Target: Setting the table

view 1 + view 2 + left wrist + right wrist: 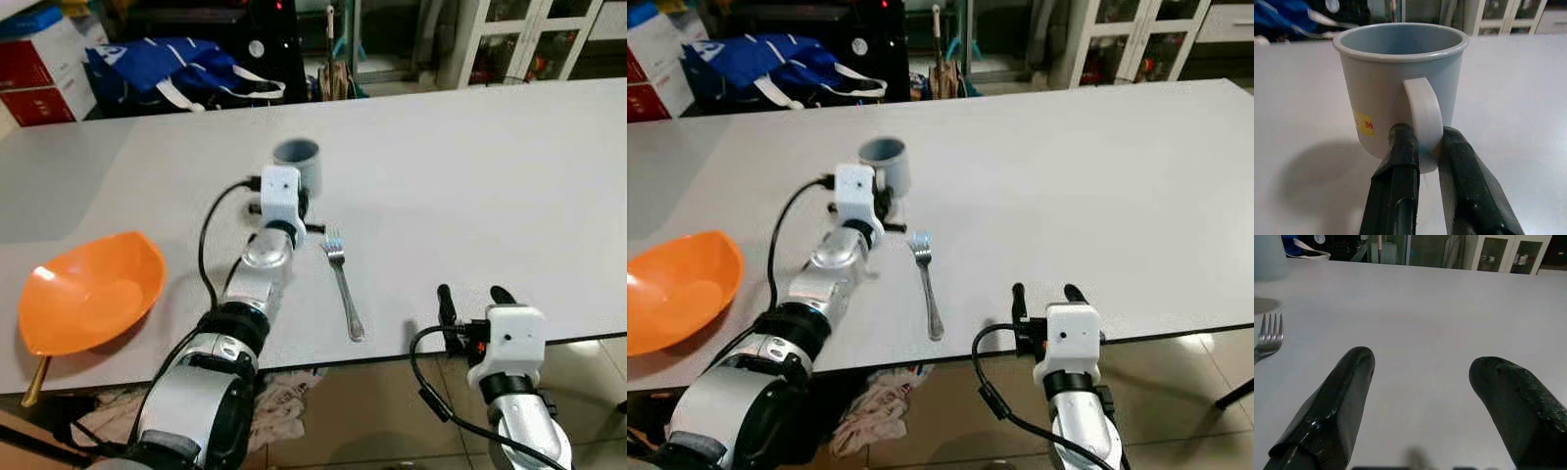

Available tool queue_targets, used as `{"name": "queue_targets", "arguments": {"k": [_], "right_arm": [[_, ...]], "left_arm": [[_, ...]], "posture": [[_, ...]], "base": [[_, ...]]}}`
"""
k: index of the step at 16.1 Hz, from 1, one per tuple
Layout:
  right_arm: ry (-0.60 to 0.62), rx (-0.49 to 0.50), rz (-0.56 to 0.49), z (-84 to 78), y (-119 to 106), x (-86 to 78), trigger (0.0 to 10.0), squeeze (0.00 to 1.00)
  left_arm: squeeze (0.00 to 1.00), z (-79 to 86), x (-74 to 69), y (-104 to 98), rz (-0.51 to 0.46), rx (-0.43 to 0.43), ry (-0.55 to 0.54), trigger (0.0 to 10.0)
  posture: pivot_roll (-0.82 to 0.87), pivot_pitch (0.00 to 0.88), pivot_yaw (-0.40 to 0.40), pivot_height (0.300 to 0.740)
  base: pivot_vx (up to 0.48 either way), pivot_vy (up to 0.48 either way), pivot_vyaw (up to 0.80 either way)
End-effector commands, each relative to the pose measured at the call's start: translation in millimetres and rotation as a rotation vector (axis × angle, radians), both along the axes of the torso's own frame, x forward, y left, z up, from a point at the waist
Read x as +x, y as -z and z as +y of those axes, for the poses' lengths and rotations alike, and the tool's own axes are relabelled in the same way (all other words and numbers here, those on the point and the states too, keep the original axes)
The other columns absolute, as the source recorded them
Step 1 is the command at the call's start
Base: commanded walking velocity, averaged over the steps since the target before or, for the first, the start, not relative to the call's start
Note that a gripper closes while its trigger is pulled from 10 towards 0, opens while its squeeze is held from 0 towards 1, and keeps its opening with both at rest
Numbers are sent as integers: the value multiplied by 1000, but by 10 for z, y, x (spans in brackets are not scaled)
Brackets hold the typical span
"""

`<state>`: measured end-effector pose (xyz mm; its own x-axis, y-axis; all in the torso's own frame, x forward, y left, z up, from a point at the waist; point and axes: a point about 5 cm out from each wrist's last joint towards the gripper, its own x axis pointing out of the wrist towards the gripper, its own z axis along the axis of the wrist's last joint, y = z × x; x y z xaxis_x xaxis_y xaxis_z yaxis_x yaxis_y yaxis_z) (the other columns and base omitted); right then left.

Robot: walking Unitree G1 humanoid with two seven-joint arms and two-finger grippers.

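Note:
A grey mug is held upright just above the white table, near its middle. My left gripper is shut on the grey mug's handle, one black finger on each side. In the head views the left arm reaches over the table to the mug. A silver fork lies just right of that arm, tines pointing away from me. My right gripper is open at the table's near edge, right of the fork, with nothing between its fingers.
An orange bowl sits at the table's near left corner. A blue bag and red-and-white boxes lie beyond the far edge, with white cabinets behind. A crumpled cloth lies on the floor under the table edge.

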<state>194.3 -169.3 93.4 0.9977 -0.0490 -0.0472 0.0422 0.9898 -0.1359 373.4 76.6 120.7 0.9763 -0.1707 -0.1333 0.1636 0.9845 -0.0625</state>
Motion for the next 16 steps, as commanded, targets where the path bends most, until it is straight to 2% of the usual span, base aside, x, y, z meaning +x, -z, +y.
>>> {"name": "queue_targets", "arguments": {"k": [1,4,7,8,9,10,11,16], "right_arm": [[-5,4,4,28,-14,-11,10000,0],[-5,6,12,39,-5,-28,10000,0],[-4,6,16,41,-3,-38,10000,0],[-4,6,18,42,-1,-39,10000,0],[-4,6,19,44,0,-38,10000,0],[-5,7,19,47,1,-36,10000,0],[-5,7,20,49,2,-36,10000,0],[-6,7,23,55,6,-33,10000,0]], "left_arm": [[0,28,41,-63,-21,-6,-9,0],[0,35,8,79,35,-5,-4,0],[0,23,-7,122,56,-15,4,0],[0,18,-9,129,60,-19,6,4118],[0,16,-9,138,65,-21,8,10000],[529,15,-12,148,70,-25,11,10000],[1000,14,-14,154,73,-27,13,10000],[1000,10,-23,178,84,-26,16,10000]], "posture": [[-109,0,97,740],[-114,0,99,740],[-113,0,99,740],[-113,0,99,740],[-111,0,99,740],[-109,0,100,740],[-109,0,100,740],[-108,0,102,740]], "base": [[0,0,0],[0,0,0],[0,0,0],[0,0,0],[0,0,0],[0,0,0],[0,0,0],[0,0,0]]}}
